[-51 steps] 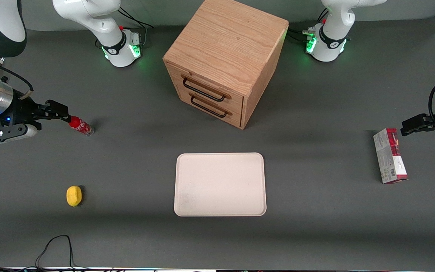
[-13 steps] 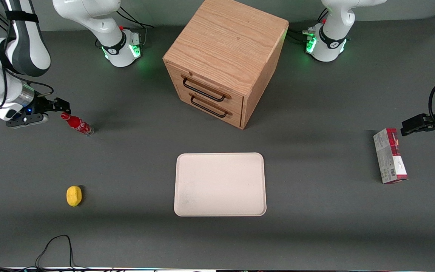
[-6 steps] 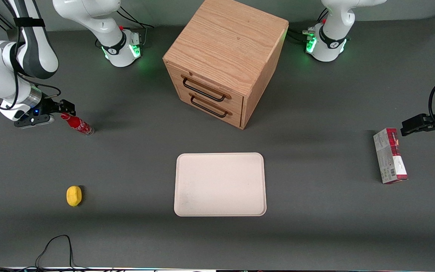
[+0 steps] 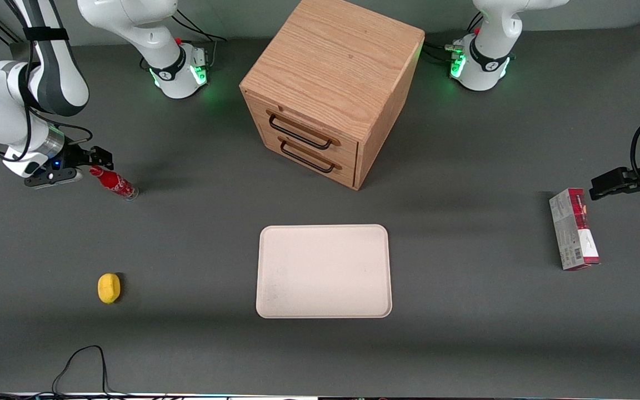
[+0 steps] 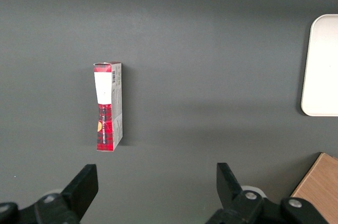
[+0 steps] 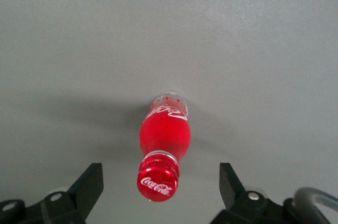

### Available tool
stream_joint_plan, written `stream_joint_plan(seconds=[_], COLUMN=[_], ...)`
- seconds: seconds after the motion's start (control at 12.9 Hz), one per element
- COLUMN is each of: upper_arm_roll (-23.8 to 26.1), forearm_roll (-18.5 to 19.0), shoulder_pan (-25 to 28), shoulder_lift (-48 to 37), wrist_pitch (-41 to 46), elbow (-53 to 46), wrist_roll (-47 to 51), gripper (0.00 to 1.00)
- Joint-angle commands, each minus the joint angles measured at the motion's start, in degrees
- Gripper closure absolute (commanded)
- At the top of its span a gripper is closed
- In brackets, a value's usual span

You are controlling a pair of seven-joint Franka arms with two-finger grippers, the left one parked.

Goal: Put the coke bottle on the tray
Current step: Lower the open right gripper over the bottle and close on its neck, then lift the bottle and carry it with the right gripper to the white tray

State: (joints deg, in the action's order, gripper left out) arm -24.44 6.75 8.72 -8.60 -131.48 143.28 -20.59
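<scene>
1. Standing upright on the table, the coke bottle (image 4: 114,183) is well apart from the tray (image 4: 324,271), toward the working arm's end.
2. The gripper (image 4: 96,162) hovers above its cap, fingers spread wide with the cap between them, probably lined up for a grasp.
3. From the tray, the wooden cabinet (image 4: 328,89) sits farther from the front camera, so the carry path looks open.

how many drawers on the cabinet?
2. Both on the front of the wooden cabinet: the upper drawer, and the lower drawer directly beneath it. Each has a dark handle. The gripper is open above the coke bottle, toward the working arm's end.
</scene>
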Motion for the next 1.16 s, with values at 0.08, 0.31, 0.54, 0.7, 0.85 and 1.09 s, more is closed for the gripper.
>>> stream_joint_plan(seconds=[0.08,0.31,0.54,0.7,0.85,1.09], upper_arm_roll=[-0.87,-0.87,-0.79,-0.44,0.44,4.48], forearm_roll=[1.34,1.34,1.34,1.25,0.72,-0.15], shoulder_pan=[0.60,0.60,0.69,0.95,1.30,1.30], shoulder_lift=[-0.19,-0.19,-0.37,-1.07,-1.16,2.07], wrist_pitch=[-0.71,-0.53,-0.27,0.95,10.39,26.58], elbow=[0.51,0.51,0.42,-0.28,-7.10,-24.74], wrist_roll=[-0.94,-0.94,-0.85,0.02,1.51,1.78], gripper=[1.00,1.00,1.00,1.00,1.00,1.00])
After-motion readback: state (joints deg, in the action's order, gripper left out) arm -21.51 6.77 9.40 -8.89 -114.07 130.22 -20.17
